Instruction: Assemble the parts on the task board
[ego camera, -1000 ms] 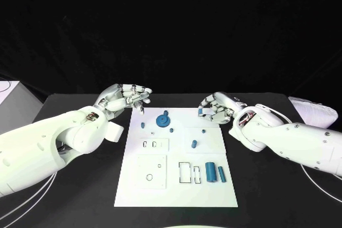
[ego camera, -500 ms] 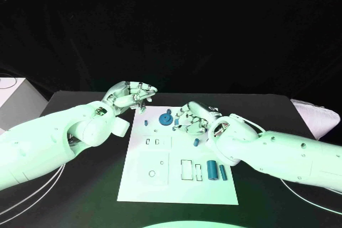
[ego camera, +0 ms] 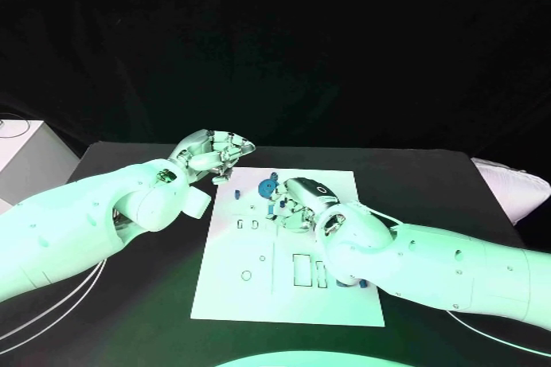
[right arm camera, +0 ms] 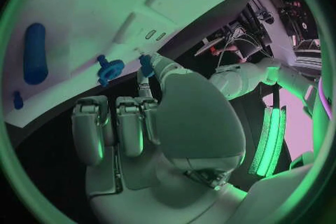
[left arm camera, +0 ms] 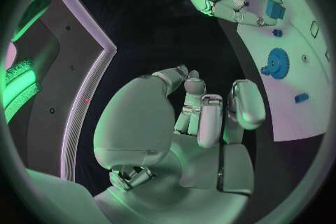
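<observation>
Board: a white plate is laid flat on the black table, its long axis running away from the robot; rectangular and round cut-outs are seen in its near half, under and beside the right forearm.
Gear: a blue toothed wheel with a raised hub lies flat on the board's far end, just beyond the right hand and beside the left hand.
Cylinder: a blue round bar is seen lying on the board in the right wrist view, its long axis along the board's length; which way it points cannot be told.
Small parts: a short blue peg lies near the gear, on the left hand's side; whether it stands in a hole cannot be told.
Left hand: the left hand is held at the board's far corner, fingers curled in toward the palm; nothing is seen in it.
Right hand: the right hand is held over the board's far half, fingers curled; whether anything is held cannot be told.
</observation>
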`<action>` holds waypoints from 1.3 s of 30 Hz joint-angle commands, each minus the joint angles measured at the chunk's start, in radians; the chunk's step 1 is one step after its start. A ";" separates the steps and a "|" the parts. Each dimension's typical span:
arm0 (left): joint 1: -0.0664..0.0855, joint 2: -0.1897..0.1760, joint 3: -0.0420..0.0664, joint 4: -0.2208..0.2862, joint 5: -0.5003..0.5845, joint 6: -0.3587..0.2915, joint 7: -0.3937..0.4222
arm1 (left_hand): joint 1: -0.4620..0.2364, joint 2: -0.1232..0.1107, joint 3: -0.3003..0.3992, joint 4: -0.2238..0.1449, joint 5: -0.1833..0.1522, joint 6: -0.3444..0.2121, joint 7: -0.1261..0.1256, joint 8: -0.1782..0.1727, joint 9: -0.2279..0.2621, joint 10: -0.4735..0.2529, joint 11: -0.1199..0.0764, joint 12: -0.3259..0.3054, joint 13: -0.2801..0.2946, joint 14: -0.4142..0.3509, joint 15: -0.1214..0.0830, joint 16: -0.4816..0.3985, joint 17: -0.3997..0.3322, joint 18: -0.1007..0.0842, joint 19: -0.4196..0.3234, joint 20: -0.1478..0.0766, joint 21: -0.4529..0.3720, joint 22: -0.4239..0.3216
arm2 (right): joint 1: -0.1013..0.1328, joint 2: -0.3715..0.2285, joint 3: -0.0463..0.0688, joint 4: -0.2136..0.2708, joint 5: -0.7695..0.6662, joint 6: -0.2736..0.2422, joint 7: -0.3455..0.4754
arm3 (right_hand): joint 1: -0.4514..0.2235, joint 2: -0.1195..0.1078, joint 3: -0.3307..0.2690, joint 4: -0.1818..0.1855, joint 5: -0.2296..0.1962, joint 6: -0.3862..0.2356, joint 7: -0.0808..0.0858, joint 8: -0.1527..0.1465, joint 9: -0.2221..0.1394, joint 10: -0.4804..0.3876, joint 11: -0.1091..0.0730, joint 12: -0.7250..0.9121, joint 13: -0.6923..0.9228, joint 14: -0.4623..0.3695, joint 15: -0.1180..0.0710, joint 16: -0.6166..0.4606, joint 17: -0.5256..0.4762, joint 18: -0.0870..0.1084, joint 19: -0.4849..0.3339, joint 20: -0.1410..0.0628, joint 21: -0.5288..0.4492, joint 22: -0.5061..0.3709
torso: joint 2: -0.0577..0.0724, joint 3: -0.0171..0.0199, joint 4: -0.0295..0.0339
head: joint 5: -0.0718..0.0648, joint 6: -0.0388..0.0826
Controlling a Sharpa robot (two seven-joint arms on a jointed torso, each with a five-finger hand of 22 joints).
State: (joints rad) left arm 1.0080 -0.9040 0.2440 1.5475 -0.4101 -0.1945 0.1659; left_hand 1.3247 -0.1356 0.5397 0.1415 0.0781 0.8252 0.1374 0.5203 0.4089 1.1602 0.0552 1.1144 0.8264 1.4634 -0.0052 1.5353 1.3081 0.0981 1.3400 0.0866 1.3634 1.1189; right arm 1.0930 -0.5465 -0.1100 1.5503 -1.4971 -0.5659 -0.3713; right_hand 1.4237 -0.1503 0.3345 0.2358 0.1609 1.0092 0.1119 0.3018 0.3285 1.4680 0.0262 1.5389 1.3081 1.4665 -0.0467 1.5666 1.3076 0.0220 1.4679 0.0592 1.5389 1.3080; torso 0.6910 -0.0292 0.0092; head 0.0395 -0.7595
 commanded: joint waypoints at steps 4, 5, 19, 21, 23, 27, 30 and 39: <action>0.000 0.004 0.001 0.004 -0.074 0.065 -0.052 | -0.012 -0.003 0.006 0.011 0.000 -0.016 0.004 0.001 -0.002 -0.045 0.001 -0.051 -0.073 0.073 -0.007 -0.002 0.174 0.003 -0.014 -0.003 -0.019 -0.046 | -0.016 0.028 0.000 -0.020 -0.096 -0.012 -0.059 | -0.015 -0.003 0.008 0.001 0.005 0.020 -0.012 0.004 0.019 0.070 -0.003 -0.002 0.231 0.102 0.000 0.000 0.255 -0.011 0.086 -0.003 -0.005 0.226 | 0.001 0.0008 0.0003 | 0.002 -0.006; 0.000 0.005 0.001 0.004 -0.078 0.069 -0.055 | -0.013 -0.003 0.007 0.013 0.000 -0.018 0.004 0.001 -0.003 -0.054 0.001 -0.063 -0.088 0.070 -0.007 -0.006 0.167 0.006 -0.021 -0.004 -0.028 -0.064 | -0.019 0.033 -0.001 -0.023 -0.100 -0.013 -0.061 | -0.016 -0.004 0.008 0.001 0.006 0.020 -0.012 0.004 0.019 0.070 -0.003 -0.002 0.231 0.102 0.000 0.000 0.255 -0.011 0.086 -0.003 -0.004 0.227 | 0.001 0.0005 0.0008 | 0.003 -0.006; 0.001 0.009 0.001 0.007 -0.117 0.107 -0.085 | -0.013 -0.008 0.016 0.023 -0.001 -0.035 0.009 0.000 -0.006 -0.114 0.004 -0.152 -0.199 0.073 -0.007 -0.008 0.170 0.008 -0.003 -0.006 -0.046 -0.088 | -0.050 0.075 -0.003 -0.056 -0.152 -0.012 -0.072 | -0.021 -0.010 0.009 0.001 0.009 0.019 -0.011 0.006 0.019 0.070 -0.003 -0.002 0.231 0.102 0.000 0.000 0.255 -0.011 0.086 -0.003 -0.005 0.226 | 0.003 -0.0012 0.0024 | 0.007 -0.017; 0.001 0.009 0.001 0.007 -0.119 0.108 -0.086 | -0.013 -0.009 0.016 0.023 -0.001 -0.035 0.009 0.000 -0.006 -0.114 0.004 -0.154 -0.200 0.073 -0.007 -0.008 0.172 0.007 -0.001 -0.006 -0.045 -0.085 | -0.052 0.078 -0.003 -0.058 -0.156 -0.013 -0.072 | -0.021 -0.010 0.009 0.001 0.009 0.019 -0.011 0.006 0.019 0.070 -0.003 -0.002 0.231 0.102 0.000 0.000 0.255 -0.011 0.086 -0.003 -0.005 0.226 | 0.003 -0.0017 0.0027 | 0.006 -0.018; 0.000 0.010 0.001 0.007 -0.120 0.110 -0.087 | -0.013 -0.009 0.016 0.023 -0.001 -0.036 0.009 0.000 -0.006 -0.115 0.004 -0.155 -0.201 0.074 -0.007 -0.007 0.174 0.006 0.002 -0.006 -0.043 -0.080 | -0.055 0.080 -0.003 -0.060 -0.159 -0.014 -0.072 | -0.023 -0.013 0.009 0.001 0.010 0.018 -0.011 0.007 0.019 0.069 -0.003 -0.002 0.230 0.102 0.000 0.000 0.255 -0.011 0.086 -0.003 -0.005 0.227 | 0.003 -0.0012 0.0025 | 0.007 -0.020; 0.000 0.011 0.001 0.008 -0.132 0.118 -0.091 | -0.012 -0.008 0.017 0.023 -0.001 -0.036 0.009 0.000 -0.006 -0.115 0.004 -0.156 -0.202 0.076 -0.007 -0.004 0.179 0.006 0.003 -0.007 -0.043 -0.080 | -0.060 0.084 -0.004 -0.061 -0.166 -0.015 -0.072 | -0.023 -0.016 0.010 -0.001 0.010 0.018 -0.011 0.007 0.019 0.070 -0.003 -0.002 0.230 0.102 0.000 0.000 0.255 -0.011 0.086 -0.003 -0.005 0.226 | 0.003 0.0002 0.0021 | 0.008 -0.023; 0.000 0.011 0.001 0.008 -0.141 0.121 -0.092 | -0.012 -0.008 0.017 0.023 -0.001 -0.036 0.009 0.000 -0.007 -0.115 0.004 -0.156 -0.202 0.077 -0.007 -0.004 0.180 0.006 0.003 -0.007 -0.043 -0.080 | -0.063 0.086 -0.004 -0.064 -0.171 -0.014 -0.073 | -0.024 -0.019 0.010 -0.002 0.010 0.017 -0.011 0.008 0.019 0.070 -0.003 -0.002 0.231 0.102 0.000 0.000 0.255 -0.011 0.086 -0.003 -0.005 0.226 | 0.003 0.0004 0.0024 | 0.008 -0.024; 0.000 0.010 0.001 0.009 -0.148 0.124 -0.095 | -0.012 -0.008 0.017 0.023 -0.001 -0.037 0.009 0.000 -0.007 -0.115 0.004 -0.157 -0.203 0.077 -0.007 -0.004 0.180 0.005 0.006 -0.007 -0.040 -0.075 | -0.068 0.090 -0.005 -0.072 -0.176 -0.009 -0.076 | -0.028 -0.026 0.011 -0.003 0.011 0.015 -0.010 0.009 0.019 0.068 -0.002 -0.004 0.229 0.102 0.001 0.000 0.255 -0.011 0.086 -0.002 -0.006 0.225 | 0.003 0.0011 0.0030 | 0.011 -0.027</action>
State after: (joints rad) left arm 1.0081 -0.8957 0.2440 1.5538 -0.5454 -0.0923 0.0724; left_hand 1.3195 -0.1409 0.5562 0.1575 0.0781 0.7967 0.1442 0.5203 0.4038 1.0506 0.0574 0.9634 0.6245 1.4632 -0.0050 1.5288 1.3078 0.0981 1.3402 0.0826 1.3196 1.0434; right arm 1.0262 -0.4584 -0.1147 1.4794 -1.6506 -0.5752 -0.4430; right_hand 1.4027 -0.1714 0.3396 0.2357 0.1664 1.0193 0.1033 0.3058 0.3463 1.4680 0.0262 1.5388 1.3075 1.4666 -0.0466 1.5666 1.3074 0.0220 1.4679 0.0593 1.5389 1.3075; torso 0.6941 -0.0286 0.0117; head 0.0490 -0.7859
